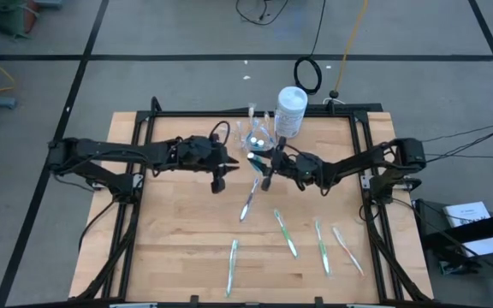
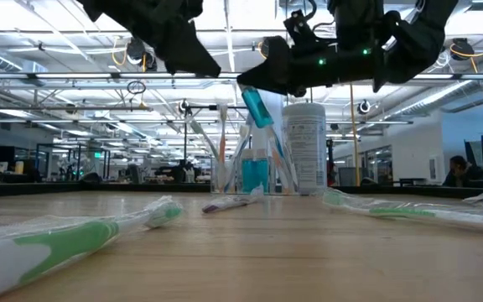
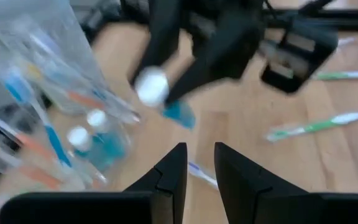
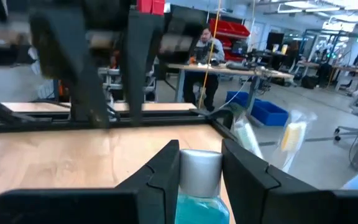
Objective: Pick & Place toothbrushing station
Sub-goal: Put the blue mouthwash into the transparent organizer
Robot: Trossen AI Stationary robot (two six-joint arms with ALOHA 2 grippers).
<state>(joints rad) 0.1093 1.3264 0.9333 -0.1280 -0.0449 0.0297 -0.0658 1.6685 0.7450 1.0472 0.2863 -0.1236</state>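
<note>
Blue tube [image 4: 199,186] held above the table, beside the clear cup [image 2: 246,172]

The right gripper [image 4: 199,163] is clamped on the tube — its cap between the fingers; the left gripper [image 3: 198,163] hovers nearby, fingers slightly parted, empty; wrapped toothbrushes [image 1: 284,232] lie on the wooden table [image 1: 178,239].

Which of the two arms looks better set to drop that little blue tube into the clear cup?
The right one, probably. Its hand is shut on the blue tube, held in the air beside the clear cup. The left hand holds nothing, its fingers a narrow gap apart, near the cup's other side.
</note>
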